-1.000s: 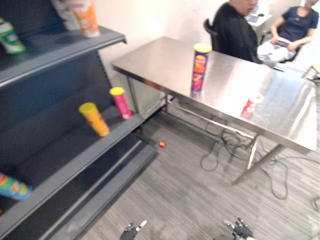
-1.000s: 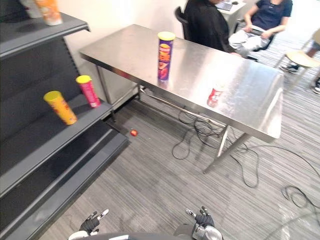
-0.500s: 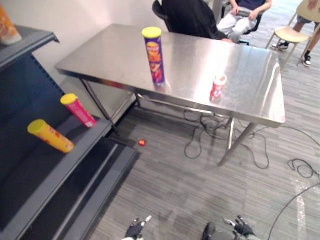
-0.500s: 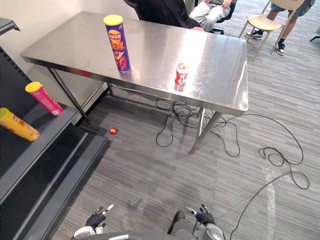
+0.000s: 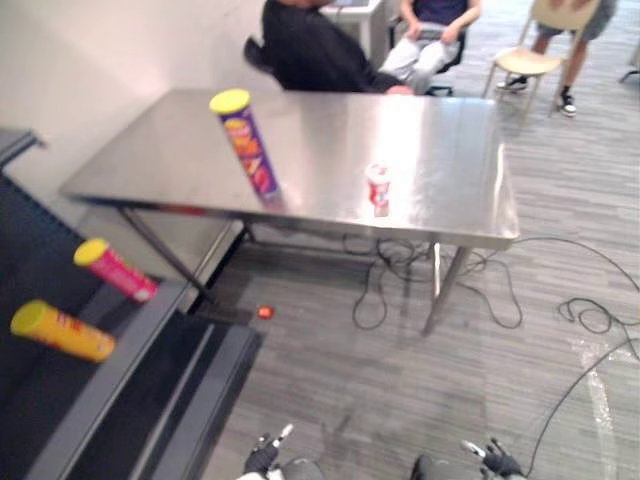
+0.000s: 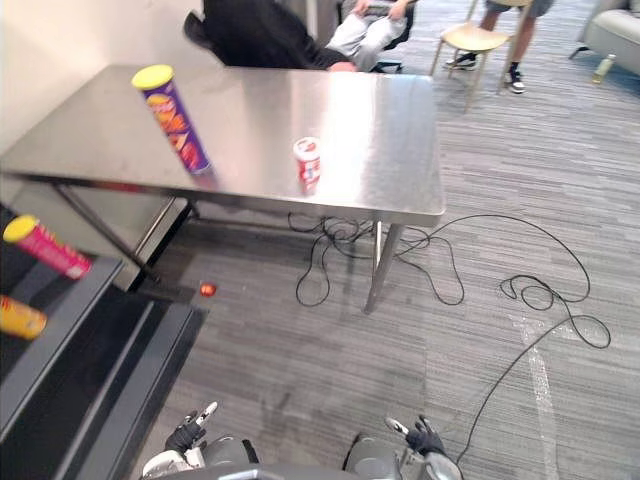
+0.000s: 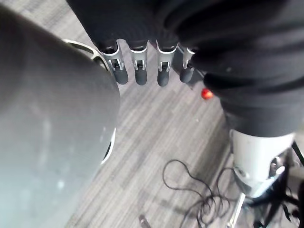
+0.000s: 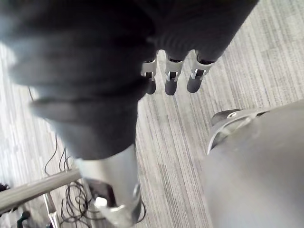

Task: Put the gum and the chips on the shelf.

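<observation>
Chips can (image 5: 245, 143) and gum tub (image 5: 377, 188) both stand on the steel table (image 5: 440, 140), near each other, while left hand (image 6: 186, 436) and right hand (image 6: 424, 438) hang before the table, fingers loose and empty.

A purple chips can (image 6: 178, 120) and a red-and-white gum tub (image 6: 308, 164) stand apart on a steel table (image 6: 390, 105); to its left, a pink can (image 5: 115, 270) and a yellow can (image 5: 60, 332) rest on a dark shelf (image 5: 110, 375), and a small red ball (image 6: 208, 290) lies on the grey striped floor (image 6: 330, 380) between table and shelf
</observation>
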### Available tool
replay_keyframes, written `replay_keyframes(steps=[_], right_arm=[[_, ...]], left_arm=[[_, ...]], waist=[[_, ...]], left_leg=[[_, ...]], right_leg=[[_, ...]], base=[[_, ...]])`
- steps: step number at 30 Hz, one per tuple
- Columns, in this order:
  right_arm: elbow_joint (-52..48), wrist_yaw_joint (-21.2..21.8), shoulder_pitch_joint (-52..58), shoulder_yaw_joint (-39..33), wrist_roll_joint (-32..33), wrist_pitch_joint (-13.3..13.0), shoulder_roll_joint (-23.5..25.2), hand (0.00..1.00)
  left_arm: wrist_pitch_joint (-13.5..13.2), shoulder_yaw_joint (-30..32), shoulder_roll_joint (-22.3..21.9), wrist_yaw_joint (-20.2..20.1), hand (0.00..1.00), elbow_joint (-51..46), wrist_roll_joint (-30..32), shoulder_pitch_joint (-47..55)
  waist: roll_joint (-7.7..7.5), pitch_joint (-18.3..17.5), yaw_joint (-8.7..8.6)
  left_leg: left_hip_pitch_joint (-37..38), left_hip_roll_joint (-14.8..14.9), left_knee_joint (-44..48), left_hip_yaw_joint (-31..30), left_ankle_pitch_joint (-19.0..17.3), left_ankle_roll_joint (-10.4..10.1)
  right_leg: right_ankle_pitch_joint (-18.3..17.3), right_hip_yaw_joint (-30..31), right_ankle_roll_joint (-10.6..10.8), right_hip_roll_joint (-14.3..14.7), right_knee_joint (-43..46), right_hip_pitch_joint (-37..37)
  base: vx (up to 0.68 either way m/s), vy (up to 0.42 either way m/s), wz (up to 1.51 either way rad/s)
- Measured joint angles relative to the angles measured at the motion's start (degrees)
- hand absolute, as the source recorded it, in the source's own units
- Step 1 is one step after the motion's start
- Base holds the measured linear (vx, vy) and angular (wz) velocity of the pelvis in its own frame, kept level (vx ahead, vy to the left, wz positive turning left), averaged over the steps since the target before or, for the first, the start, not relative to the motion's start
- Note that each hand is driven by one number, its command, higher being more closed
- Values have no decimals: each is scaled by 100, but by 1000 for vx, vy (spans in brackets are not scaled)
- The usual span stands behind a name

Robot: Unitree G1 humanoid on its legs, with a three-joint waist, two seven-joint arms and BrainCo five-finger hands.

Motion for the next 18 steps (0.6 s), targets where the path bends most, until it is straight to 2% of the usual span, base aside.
replay_keyframes(steps=[2,3,4,5,6,8,10,14,18], right_arm=[[56,-2,31,-23,57,19,1,0],[59,-2,48,-22,69,19,2,0],[62,1,79,-22,67,15,-2,0],[63,1,78,-21,67,14,-11,0],[98,-6,66,-28,61,21,1,0],[110,13,106,-46,57,15,144,0],[212,16,154,-306,31,21,345,0],[254,81,138,-537,-67,22,340,0],[266,103,127,-671,-154,24,342,0]], left_arm=[[-7,-4,-4,0,0,4,4,6],[-7,9,-13,7,0,8,16,10],[-7,22,-28,14,0,19,28,12],[-7,34,-42,18,0,24,28,20],[-17,82,-65,23,0,67,32,23],[-15,51,118,23,0,159,65,18],[-1,-31,270,21,0,235,137,5],[2,-238,352,26,0,313,355,12],[1,-356,376,22,0,365,382,12]], waist=[[-16,6,8],[-17,5,8],[-15,4,9],[-5,-1,19],[-37,-22,44],[-322,-128,-27],[-568,-275,-27],[-481,-295,-12],[-452,-316,-1]], left_leg=[[-28,-158,-1165,-40,-55,-3],[20,-252,-2070,-125,-1,37],[119,-392,-2928,-385,220,13],[179,-459,-3254,-513,388,-34],[349,-573,-3589,-615,845,-27],[585,-871,-3841,-432,812,47],[715,-1128,-3973,-198,720,197],[1088,-1234,-4254,77,663,278],[1269,-1216,-4333,271,663,278]], right_leg=[[27,163,68,-41,-112,69],[25,291,176,-62,-148,72],[21,439,296,-81,-174,44],[9,522,374,-83,-174,40],[-17,739,585,-144,-194,72],[88,848,746,-380,-464,222],[328,927,761,-612,-694,293],[793,974,679,-670,-788,326],[1027,926,631,-623,-902,321]], base=[[178,106,-47],[197,189,-56],[201,217,-60],[284,329,-75],[259,277,-60],[251,227,-35],[270,248,-23],[192,176,-41],[99,45,-43]])
